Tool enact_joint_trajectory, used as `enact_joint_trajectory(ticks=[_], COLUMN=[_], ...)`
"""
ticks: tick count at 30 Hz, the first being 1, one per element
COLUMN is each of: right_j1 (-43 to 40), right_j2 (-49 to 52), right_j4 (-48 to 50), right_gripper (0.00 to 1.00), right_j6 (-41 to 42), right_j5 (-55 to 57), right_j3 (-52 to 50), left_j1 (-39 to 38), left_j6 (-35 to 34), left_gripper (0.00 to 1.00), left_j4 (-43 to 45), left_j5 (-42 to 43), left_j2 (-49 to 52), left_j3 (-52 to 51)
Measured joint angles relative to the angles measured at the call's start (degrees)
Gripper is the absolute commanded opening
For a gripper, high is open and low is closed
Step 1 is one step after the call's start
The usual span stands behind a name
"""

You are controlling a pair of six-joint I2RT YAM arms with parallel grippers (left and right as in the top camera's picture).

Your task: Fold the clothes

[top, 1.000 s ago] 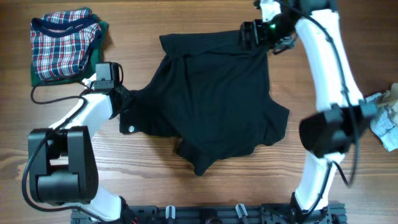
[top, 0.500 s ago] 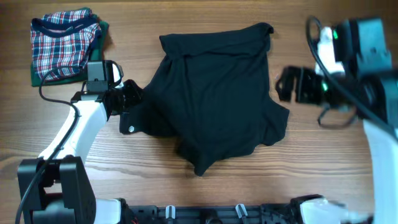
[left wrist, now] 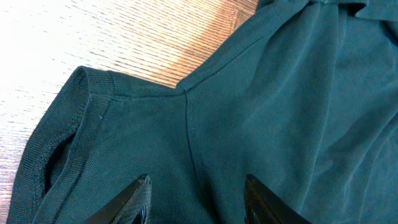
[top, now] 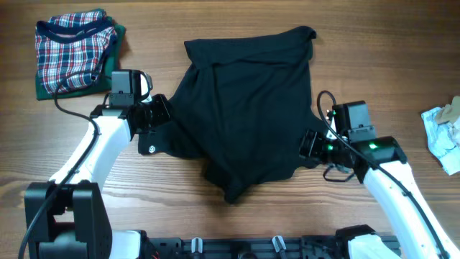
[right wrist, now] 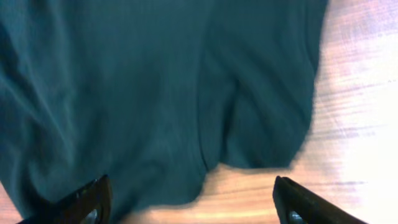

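Observation:
The clothes, a black short-sleeved shirt (top: 248, 108), lie crumpled in the middle of the wooden table, with a small white logo (top: 151, 150) on the left sleeve. My left gripper (top: 159, 111) hovers over that left sleeve. In the left wrist view its jaws (left wrist: 199, 199) stand apart above the fabric (left wrist: 249, 112) beside the ribbed sleeve hem (left wrist: 62, 143), pinching nothing. My right gripper (top: 310, 144) is at the shirt's right sleeve. The right wrist view shows it (right wrist: 193, 199) wide open, straddling the sleeve's edge (right wrist: 261, 124) and bare wood.
A folded plaid garment (top: 75, 54) lies at the far left corner. A small pale blue and white cloth (top: 445, 137) sits at the right edge. A black rail (top: 237, 247) runs along the table's front edge.
My left gripper has opened and let go of the left sleeve, shifting slightly right. The right arm swung from the shirt's far top corner down to its right sleeve.

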Motion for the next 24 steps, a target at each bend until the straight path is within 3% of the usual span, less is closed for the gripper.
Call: enact_joint_trajectory(ticks=[3, 4, 9, 15, 20, 24], right_j1=[0.07, 0.04, 0.04, -0.59, -8.87, -15.04], right_j2=[3.93, 5.84, 17.20, 24.09, 24.55, 25.00], right_j4=[5.22, 6.36, 10.47, 13.73, 14.27, 17.57], right_gripper=[0.53, 0.38, 0.20, 0.09, 0.09, 0.11], right_j6=[2.34, 3.43, 8.28, 11.98, 13.27, 9.16], right_j5=[2.25, 3.08, 6.08, 8.98, 9.68, 10.71], right_j3=[0.02, 0.02, 0.02, 0.04, 0.24, 0.24], left_j1=[0.00, 0.00, 0.00, 0.00, 0.00, 0.00], left_j6=[0.02, 0.07, 0.20, 0.20, 0.20, 0.22], left_gripper=[0.49, 0.50, 0.52, 0.54, 0.56, 0.56], left_j4=[0.17, 0.15, 0.17, 0.17, 0.28, 0.63], left_j5=[-0.20, -0.20, -0.22, -0.24, -0.37, -0.39], left_j2=[0.00, 0.00, 0.00, -0.04, -0.09, -0.09], left_j3=[0.00, 0.00, 0.00, 0.00, 0.00, 0.00])
